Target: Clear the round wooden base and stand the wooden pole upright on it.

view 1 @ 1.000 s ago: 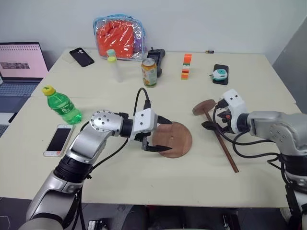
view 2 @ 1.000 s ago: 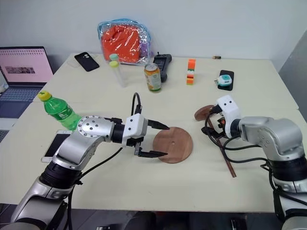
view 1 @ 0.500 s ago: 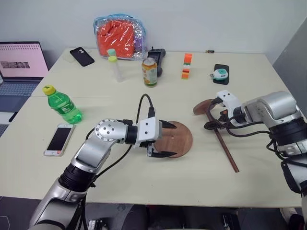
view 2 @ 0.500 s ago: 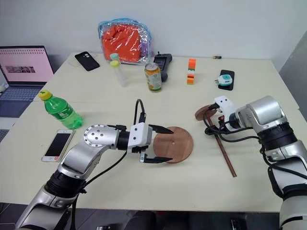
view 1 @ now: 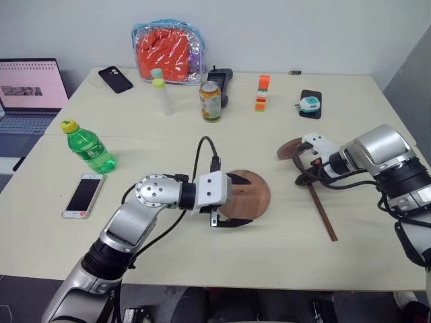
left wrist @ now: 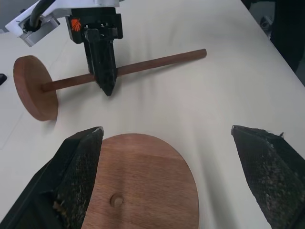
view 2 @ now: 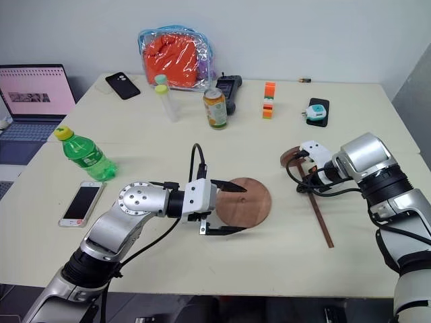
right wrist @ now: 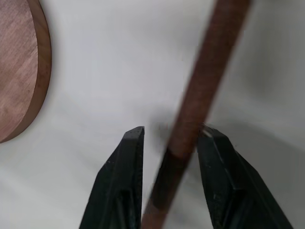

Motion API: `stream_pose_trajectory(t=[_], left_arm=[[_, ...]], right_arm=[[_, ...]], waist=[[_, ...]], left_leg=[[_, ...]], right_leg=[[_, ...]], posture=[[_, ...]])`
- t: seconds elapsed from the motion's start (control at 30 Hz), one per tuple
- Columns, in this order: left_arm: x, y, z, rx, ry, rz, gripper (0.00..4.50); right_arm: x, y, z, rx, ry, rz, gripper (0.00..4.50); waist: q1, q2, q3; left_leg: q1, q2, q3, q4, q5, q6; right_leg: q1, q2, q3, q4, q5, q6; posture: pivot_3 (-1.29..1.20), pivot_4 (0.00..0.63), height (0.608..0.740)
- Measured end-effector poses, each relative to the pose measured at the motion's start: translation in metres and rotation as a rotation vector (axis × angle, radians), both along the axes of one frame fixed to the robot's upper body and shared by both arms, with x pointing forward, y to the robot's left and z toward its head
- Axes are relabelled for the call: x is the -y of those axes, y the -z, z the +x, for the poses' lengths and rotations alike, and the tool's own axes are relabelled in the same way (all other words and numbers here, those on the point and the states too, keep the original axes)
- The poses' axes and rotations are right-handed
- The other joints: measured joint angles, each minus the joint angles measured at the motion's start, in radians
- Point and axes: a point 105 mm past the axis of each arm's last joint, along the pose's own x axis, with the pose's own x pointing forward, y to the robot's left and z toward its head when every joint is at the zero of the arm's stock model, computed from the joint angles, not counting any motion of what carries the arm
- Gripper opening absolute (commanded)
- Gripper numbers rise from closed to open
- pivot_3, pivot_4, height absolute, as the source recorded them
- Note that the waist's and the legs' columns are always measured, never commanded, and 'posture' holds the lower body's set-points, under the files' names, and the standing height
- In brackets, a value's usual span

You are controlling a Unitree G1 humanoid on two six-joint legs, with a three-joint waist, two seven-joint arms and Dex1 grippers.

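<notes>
The round wooden base point(view 1: 250, 194) lies flat at the table's middle, its small centre hole point(left wrist: 116, 200) showing and nothing on it. My left gripper point(view 1: 244, 200) is open, one finger on each side of the base's near edge, its fingers point(left wrist: 76, 176) clear of the wood. The wooden pole point(view 1: 316, 202) lies on the table to the right, its fixed disc point(view 1: 289, 148) at the far end. My right gripper point(right wrist: 172, 130) points down over the rod near that disc. Its fingers straddle the rod point(right wrist: 200, 90), still a little apart from it.
A green bottle point(view 1: 87, 147) and a white phone point(view 1: 83, 195) sit at the left, with a laptop point(view 1: 30, 87) beyond them. Along the back are a black phone point(view 1: 114, 79), an orange bag point(view 1: 168, 50), a can point(view 1: 210, 101), orange blocks point(view 1: 261, 92) and a teal device point(view 1: 310, 103).
My right gripper has tipped downward over the pole and its fingers have narrowed around the rod. The left gripper has barely shifted at the base.
</notes>
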Motion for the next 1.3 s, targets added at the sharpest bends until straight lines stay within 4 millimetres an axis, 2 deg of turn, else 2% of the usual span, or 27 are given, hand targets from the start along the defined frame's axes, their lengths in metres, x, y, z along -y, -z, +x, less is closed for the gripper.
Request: stream_pose_trajectory(t=[0.07,0.2,0.3,0.37,0.47,0.6,0.67,0.73,0.77,0.87,0.93,1.0,1.17,1.3], left_arm=[[0.001,-0.001,-0.001,0.005,0.004,-0.001,4.50],[0.001,-0.001,-0.001,-0.002,0.001,0.002,4.50],[0.000,-0.001,0.000,0.000,0.001,0.006,4.50],[-0.003,0.000,0.003,-0.007,-0.007,0.021,4.50],[-0.011,0.002,0.008,-0.017,-0.023,0.046,4.50],[-0.022,-0.004,0.015,-0.015,-0.059,0.049,4.50],[-0.030,-0.008,0.020,-0.025,-0.088,0.040,4.50],[-0.035,-0.016,0.023,-0.034,-0.113,0.014,4.50],[-0.037,-0.018,0.024,-0.036,-0.122,0.008,4.50],[-0.058,-0.015,0.028,-0.049,-0.190,0.046,4.50],[-0.073,-0.011,0.031,-0.060,-0.242,0.073,4.50],[-0.080,-0.008,0.030,-0.070,-0.259,0.090,4.50],[-0.086,-0.006,0.026,-0.102,-0.257,0.118,4.50],[-0.087,-0.004,0.023,-0.118,-0.236,0.130,4.50]], right_arm=[[0.001,0.000,-0.001,-0.010,0.015,-0.001,1.24],[0.004,-0.006,-0.001,-0.006,0.056,0.031,0.29],[0.006,-0.020,0.001,0.028,0.094,0.065,0.24],[0.003,-0.037,-0.001,0.065,0.120,0.118,0.24],[0.002,-0.060,-0.006,0.137,0.136,0.183,0.24],[-0.002,-0.069,-0.015,0.235,0.106,0.247,0.24],[-0.022,-0.088,-0.019,0.404,0.028,0.312,0.24],[-0.053,-0.121,-0.026,0.647,-0.076,0.489,0.24],[-0.062,-0.131,-0.030,0.726,-0.110,0.547,0.24],[-0.082,-0.150,-0.048,1.002,-0.184,0.670,0.24],[-0.091,-0.150,-0.057,1.114,-0.210,0.685,0.24],[-0.097,-0.148,-0.062,1.175,-0.216,0.702,0.24],[-0.125,-0.111,-0.076,1.235,-0.274,0.749,0.24],[-0.131,-0.103,-0.073,1.285,-0.263,0.764,0.24]], waist=[[0.000,0.000,0.000],[0.000,0.000,0.000],[0.000,0.000,0.000],[0.000,0.000,0.000],[0.000,0.000,0.000],[0.002,0.000,0.000],[-0.001,0.000,0.000],[-0.007,0.001,0.000],[-0.008,0.001,-0.001],[-0.011,0.000,-0.001],[-0.012,0.003,0.000],[-0.011,0.002,0.000],[-0.010,0.002,0.000],[-0.011,0.002,0.000]], left_leg=[[0.000,0.000,0.000,0.000,0.000,0.000],[0.000,0.000,0.000,0.000,0.000,0.000],[-0.003,0.000,0.001,0.001,0.000,0.000],[-0.008,0.000,0.002,0.001,0.000,0.000],[-0.008,0.000,0.002,0.001,0.000,0.000],[-0.009,0.000,0.002,0.001,0.000,0.000],[-0.009,0.000,0.002,0.001,0.000,0.000],[-0.009,0.003,0.002,0.001,0.000,0.000],[-0.008,0.003,0.002,0.001,0.000,0.000],[-0.008,0.003,0.001,0.000,0.000,0.000],[-0.008,0.001,0.002,0.001,0.001,-0.001],[-0.008,0.001,0.002,0.001,0.001,-0.001],[-0.007,0.000,0.002,0.002,0.001,-0.001],[-0.006,0.001,0.002,0.002,0.003,-0.005]], right_leg=[[0.000,0.000,0.000,0.000,0.000,0.000],[-0.001,0.000,0.000,0.001,0.000,0.000],[-0.004,0.000,0.000,0.002,0.000,0.000],[-0.011,0.000,0.002,0.005,0.000,0.000],[-0.012,0.000,0.002,0.005,0.000,0.000],[-0.012,0.000,0.002,0.005,0.000,0.000],[-0.013,0.000,0.002,0.006,0.000,0.000],[-0.013,0.000,0.002,0.007,0.000,0.000],[-0.013,0.001,0.001,0.008,0.000,0.000],[-0.013,0.001,0.001,0.007,0.000,0.000],[-0.013,0.001,0.001,0.009,0.000,0.000],[-0.013,0.001,0.001,0.009,0.000,0.000],[-0.013,0.001,0.002,0.010,0.000,0.000],[-0.013,0.002,0.002,0.011,0.000,0.000]], posture=[[0.00,0.150,0.740],[0.00,0.150,0.740],[0.00,0.150,0.740],[0.00,0.150,0.740],[0.00,0.150,0.740],[0.00,0.150,0.740],[0.00,0.150,0.740],[0.00,0.150,0.740],[0.00,0.150,0.740],[0.00,0.150,0.740],[0.00,0.150,0.740],[0.00,0.150,0.740],[0.00,0.150,0.740],[0.00,0.150,0.740]])
